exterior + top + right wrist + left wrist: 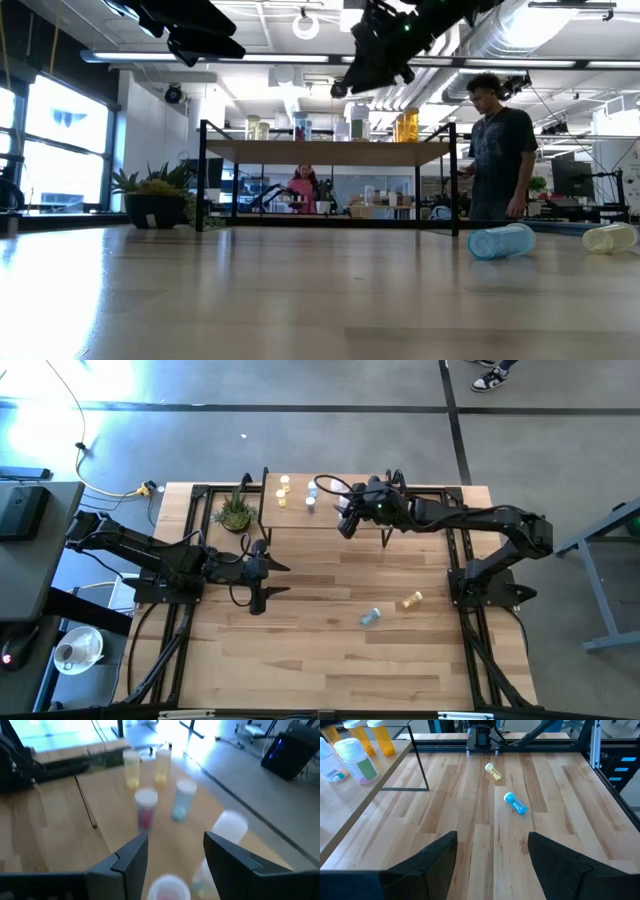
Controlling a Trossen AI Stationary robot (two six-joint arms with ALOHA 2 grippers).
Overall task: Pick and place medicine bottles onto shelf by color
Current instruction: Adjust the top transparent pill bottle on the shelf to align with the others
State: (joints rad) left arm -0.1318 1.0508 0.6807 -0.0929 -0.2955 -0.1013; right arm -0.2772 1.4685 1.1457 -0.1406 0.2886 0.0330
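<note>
On the shelf (300, 512) several medicine bottles (284, 491) already stand, yellow ones together, a blue and a pinkish one nearby. Two are left lying on the tabletop (330, 650): a blue bottle (371, 617) and a yellow bottle (410, 601), close together. My right claw (345, 522) hovers over the shelf, spread and empty; my left claw (272, 578) waits wide over the tabletop.

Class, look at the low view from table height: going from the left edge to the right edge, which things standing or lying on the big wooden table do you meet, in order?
Potted plant → shelf with upright bottles on top → blue bottle lying on its side → yellow bottle lying on its side.
</note>
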